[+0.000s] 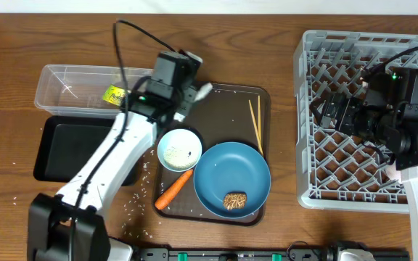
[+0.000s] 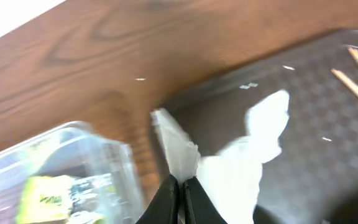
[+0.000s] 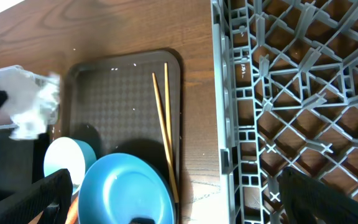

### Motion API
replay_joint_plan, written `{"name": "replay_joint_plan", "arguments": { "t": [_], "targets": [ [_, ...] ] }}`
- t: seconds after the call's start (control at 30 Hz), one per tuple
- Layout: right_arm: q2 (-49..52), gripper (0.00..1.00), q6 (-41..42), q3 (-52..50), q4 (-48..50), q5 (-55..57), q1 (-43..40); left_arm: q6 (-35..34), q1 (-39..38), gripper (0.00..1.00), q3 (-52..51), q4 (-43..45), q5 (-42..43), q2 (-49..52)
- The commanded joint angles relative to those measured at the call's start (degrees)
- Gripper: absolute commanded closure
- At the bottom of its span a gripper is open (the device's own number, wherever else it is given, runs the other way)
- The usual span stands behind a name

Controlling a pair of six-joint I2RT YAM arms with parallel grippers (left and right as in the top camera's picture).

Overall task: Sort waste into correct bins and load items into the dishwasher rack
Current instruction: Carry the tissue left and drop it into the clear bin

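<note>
Beside the clear tub (image 1: 85,87), the left tool (image 2: 180,186) pinches the crumpled tissue (image 2: 253,143) (wrapper (image 1: 115,93) already inside); carrot (image 1: 174,190), blue dish (image 1: 231,177), chopsticks (image 1: 255,125) await sorting; right tool (image 3: 179,190) spread wide.

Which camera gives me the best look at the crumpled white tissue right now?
Left wrist: the crumpled white tissue fills the frame's middle, pinched tight by the left end effector. Overhead shows only a small white scrap beside that end effector; right wrist shows a blurred white clump at the left edge.
</note>
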Motion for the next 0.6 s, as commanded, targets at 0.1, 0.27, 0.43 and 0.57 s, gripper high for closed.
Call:
{"name": "replay_joint_plan", "arguments": {
  "t": [0.1, 0.27, 0.43, 0.57],
  "targets": [
    [0.1, 0.01, 0.5, 0.2, -0.1, 0.2, 0.7, -0.6, 8.7, 0.94, 0.2, 1.1, -3.4, 2.7],
    [0.1, 0.01, 0.5, 0.2, 0.0, 0.2, 0.7, -0.7, 14.2, 0.94, 0.5, 6.7, -1.3, 1.6],
    [0.1, 0.01, 0.5, 0.2, 0.0, 0.2, 0.7, -1.9, 16.1, 0.94, 1.0, 6.8, 1.7, 0.1],
    [0.1, 0.01, 0.5, 0.2, 0.0, 0.2, 0.7, -1.9, 16.3, 0.94, 0.8, 5.9, 1.5, 0.6]
  ]
}}
